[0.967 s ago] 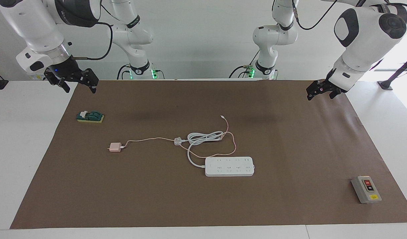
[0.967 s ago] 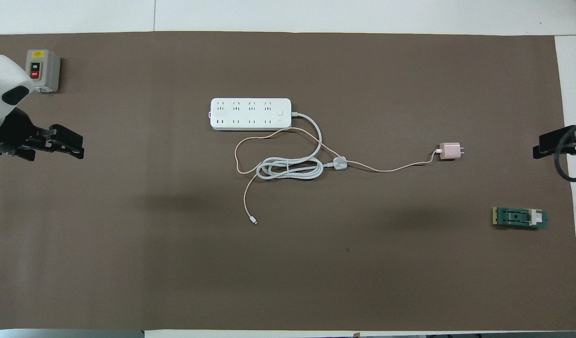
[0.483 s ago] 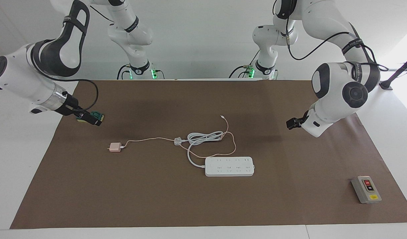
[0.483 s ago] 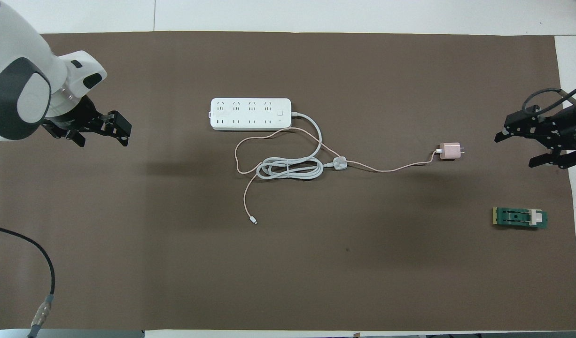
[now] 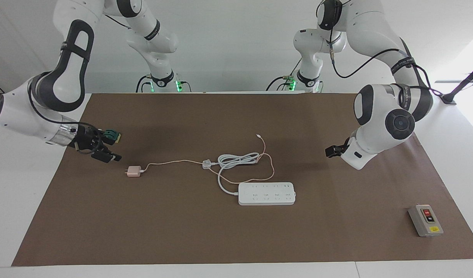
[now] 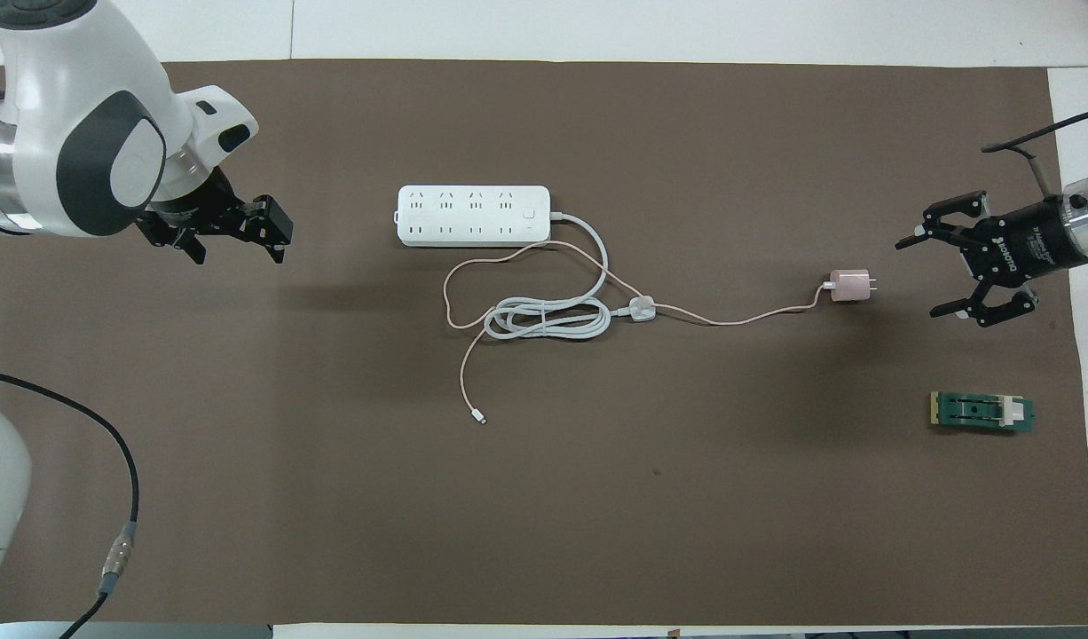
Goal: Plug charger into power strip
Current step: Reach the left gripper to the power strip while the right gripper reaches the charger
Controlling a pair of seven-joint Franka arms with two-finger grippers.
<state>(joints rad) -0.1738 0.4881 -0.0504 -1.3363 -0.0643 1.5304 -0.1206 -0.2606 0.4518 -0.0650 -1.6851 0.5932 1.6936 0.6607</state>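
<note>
The pale-pink charger [image 5: 134, 171] [image 6: 850, 286] lies on the brown mat toward the right arm's end. Its thin pink cable [image 6: 748, 315] runs across to the white power strip [image 5: 266, 194] [image 6: 473, 215] and loops back to a tiny white connector [image 6: 479, 416]. My right gripper [image 5: 112, 146] [image 6: 930, 273] hovers open just outside the charger, a short gap from its prongs, holding nothing. My left gripper [image 5: 331, 151] [image 6: 276, 236] is open and empty over the mat, beside the strip toward the left arm's end.
The strip's thick white cord [image 6: 544, 318] lies coiled nearer the robots, ending in a white three-pin plug [image 5: 207, 164] [image 6: 642, 309] on the pink cable. A green block [image 6: 981, 413] sits near the right gripper. A grey button box [image 5: 425, 220] stands at the left arm's end.
Both arms swung in from the table's ends. The right gripper dropped toward the charger, and the left gripper moved over the mat toward the power strip. Nothing on the mat moved.
</note>
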